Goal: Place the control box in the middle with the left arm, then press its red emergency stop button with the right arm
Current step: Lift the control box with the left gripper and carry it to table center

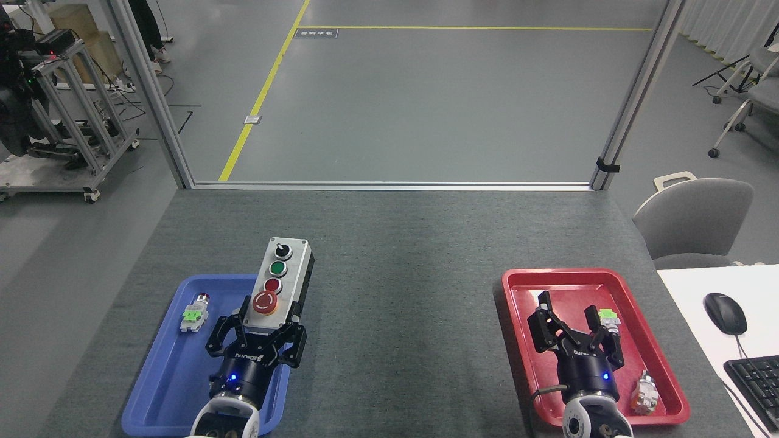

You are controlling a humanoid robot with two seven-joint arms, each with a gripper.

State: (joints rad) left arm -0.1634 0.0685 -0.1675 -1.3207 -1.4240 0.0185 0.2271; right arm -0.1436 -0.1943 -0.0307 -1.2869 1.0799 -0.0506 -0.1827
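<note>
The control box (pixel 280 275) is lifted above the blue tray (pixel 161 377), its grey faceplate up and its far end leaning over the tray's back right corner. Along its face run a black knob, a green button, a small red button and the red emergency stop button (pixel 265 302) nearest me. My left gripper (pixel 257 331) is shut on the box's near end. My right gripper (pixel 571 319) hovers open over the red tray (pixel 517 304), holding nothing.
A small green-bodied push-button part (pixel 193 314) lies in the blue tray. Two more loose parts (pixel 608 320) (pixel 644 393) lie in the red tray. A white desk with a mouse (pixel 725 312) and keyboard stands at right, a grey chair (pixel 694 222) behind it.
</note>
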